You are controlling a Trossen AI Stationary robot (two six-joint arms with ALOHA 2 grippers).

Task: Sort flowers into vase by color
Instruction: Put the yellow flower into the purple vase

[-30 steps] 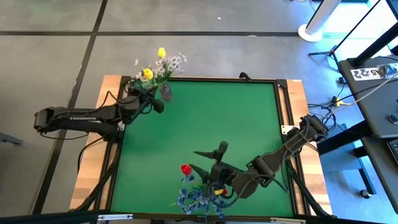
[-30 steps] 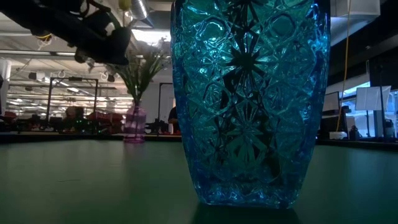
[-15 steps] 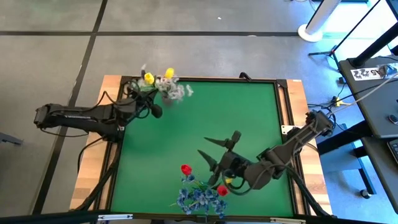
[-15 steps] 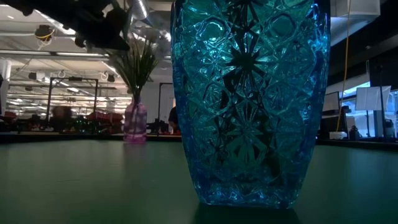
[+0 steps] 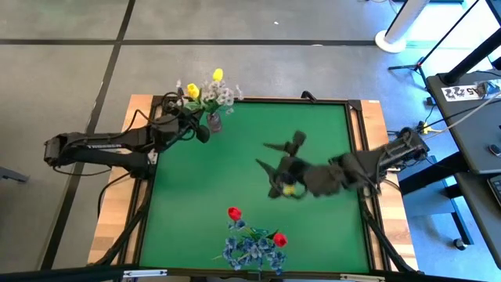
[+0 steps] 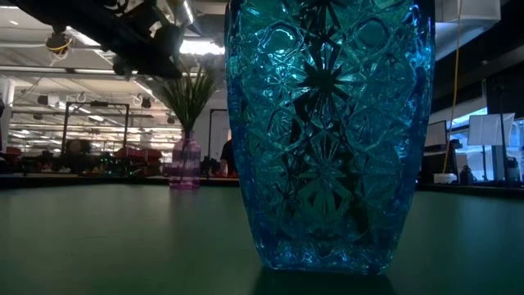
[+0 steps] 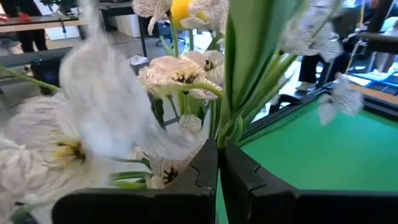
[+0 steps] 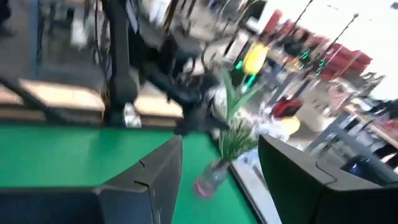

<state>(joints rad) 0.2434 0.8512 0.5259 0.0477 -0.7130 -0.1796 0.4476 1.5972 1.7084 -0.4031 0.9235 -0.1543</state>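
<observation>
A pink vase [image 5: 212, 122] [image 6: 186, 161] stands at the table's far-left corner with two yellow tulips [image 5: 218, 75] and white sprays [image 7: 180, 68] in it. My left gripper [image 5: 201, 133] [image 7: 219, 163] is beside it, shut on green stalks. A blue cut-glass vase [image 6: 327, 131] stands at the near edge. It holds the blue bunch [image 5: 249, 249] and two red tulips [image 5: 233, 212]. My right gripper [image 5: 262, 153] [image 8: 219, 143] hangs open and empty over mid-table, pointing toward the pink vase [image 8: 208, 177]. My left gripper pinches green stalks [image 7: 227, 127] of the bunch in the pink vase between its two fingers. The stalks rise out from between the fingers, and the blossoms spread beyond them. The stalks' lower ends stand in the vase. Which flower the stalks belong to I cannot tell.
The green mat has a dark raised frame [image 5: 348, 157] on a wooden table. Cables run along the left edge by the left arm. Green mat lies bare between the two vases. The room behind holds desks, stands and a lamp.
My right gripper has drawn back from the blue vase at the near edge, moving toward the far edge and to the right while turning toward the pink vase. That uncovered a second red tulip among the blue bunch. The pink vase and its flowers swayed and shifted slightly rightward with my left gripper.
</observation>
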